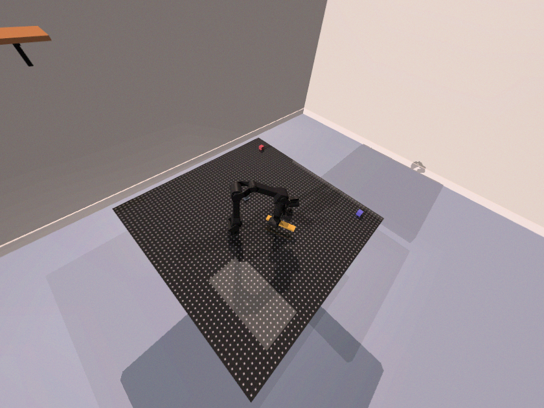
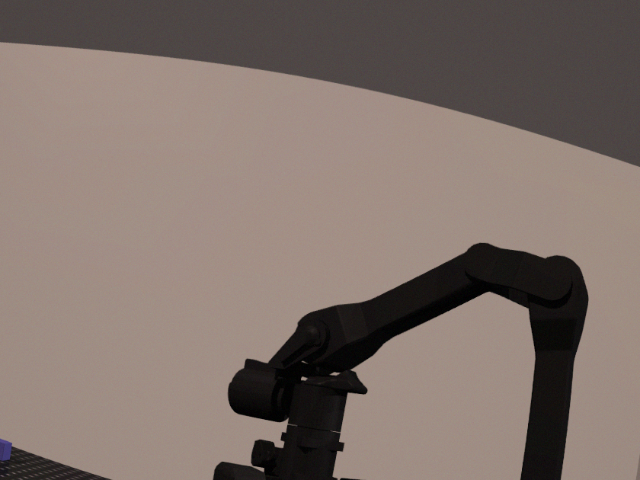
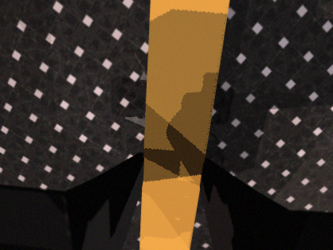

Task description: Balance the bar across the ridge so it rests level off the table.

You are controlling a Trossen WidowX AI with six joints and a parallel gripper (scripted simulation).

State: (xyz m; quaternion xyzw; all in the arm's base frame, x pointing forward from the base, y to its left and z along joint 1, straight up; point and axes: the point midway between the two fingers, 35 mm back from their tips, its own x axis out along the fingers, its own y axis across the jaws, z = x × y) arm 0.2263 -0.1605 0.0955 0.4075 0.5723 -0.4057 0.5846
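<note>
The orange-yellow bar [image 1: 287,226] [image 3: 183,56] is near the middle of the dark dotted mat. My gripper [image 1: 276,223] [image 3: 172,162] points down and is shut on it, with one finger on each long side in the wrist view. A dark shadow shows apart from the bar in the top view, so it seems to hang a little above the mat. The exterior view shows the arm, but the fingertips and bar are below its edge. I cannot make out the ridge for certain; a small bluish thing [image 1: 246,198] shows behind the arm.
The dotted mat [image 1: 184,245] lies under the arm. A red cube [image 1: 261,147] is near its far corner, and a blue cube [image 1: 359,212] [image 2: 4,449] is near its right corner. A lighter see-through rectangle [image 1: 263,307] shows on the front part of the mat.
</note>
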